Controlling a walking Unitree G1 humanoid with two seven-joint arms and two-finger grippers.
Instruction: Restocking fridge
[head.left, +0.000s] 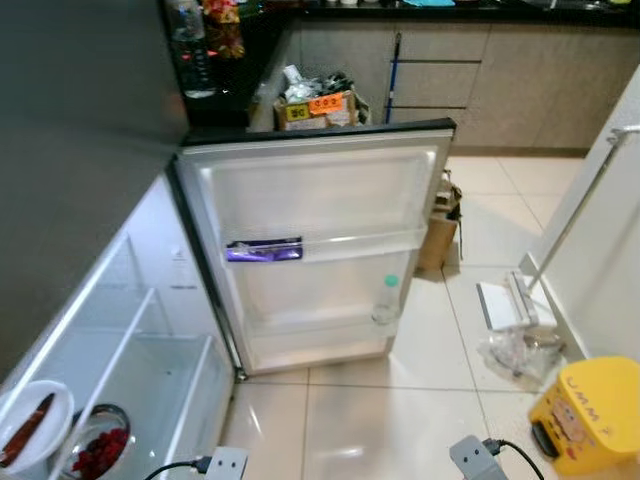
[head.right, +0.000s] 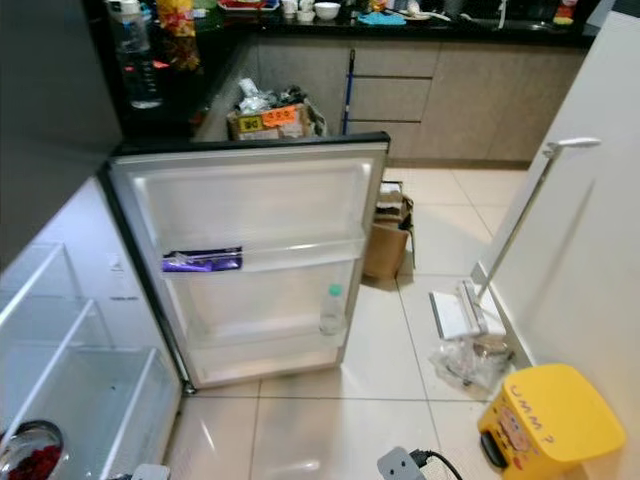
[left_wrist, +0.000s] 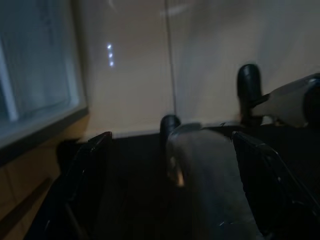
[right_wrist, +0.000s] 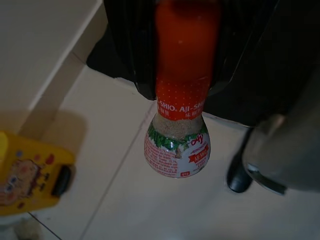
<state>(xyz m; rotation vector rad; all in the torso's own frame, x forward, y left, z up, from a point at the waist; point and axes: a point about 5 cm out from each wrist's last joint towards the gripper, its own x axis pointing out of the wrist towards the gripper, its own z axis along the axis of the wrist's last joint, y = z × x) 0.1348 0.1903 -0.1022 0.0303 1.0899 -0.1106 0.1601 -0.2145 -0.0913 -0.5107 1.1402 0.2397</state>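
Note:
The fridge door (head.left: 320, 240) stands wide open. Its upper rack holds a purple bar (head.left: 264, 250) and its lower rack a clear water bottle (head.left: 386, 300). The fridge's inside (head.left: 130, 350) is at the lower left, with glass shelves, a bowl of red berries (head.left: 97, 450) and a white plate (head.left: 35, 425). My right gripper (right_wrist: 185, 85) is shut on the red cap of a small seasoning bottle (right_wrist: 177, 150), which hangs over the floor tiles. My left gripper (left_wrist: 170, 200) hangs low in shadow, open with nothing between its fingers (left_wrist: 85, 175).
A yellow pedal bin stands on the tiles at the right, beside a crumpled plastic bag (head.left: 515, 350) and a floor mop (head.left: 515, 300) leaning on the white wall. A cardboard box (head.left: 440, 235) sits behind the door. Kitchen cabinets (head.left: 530, 80) run along the back.

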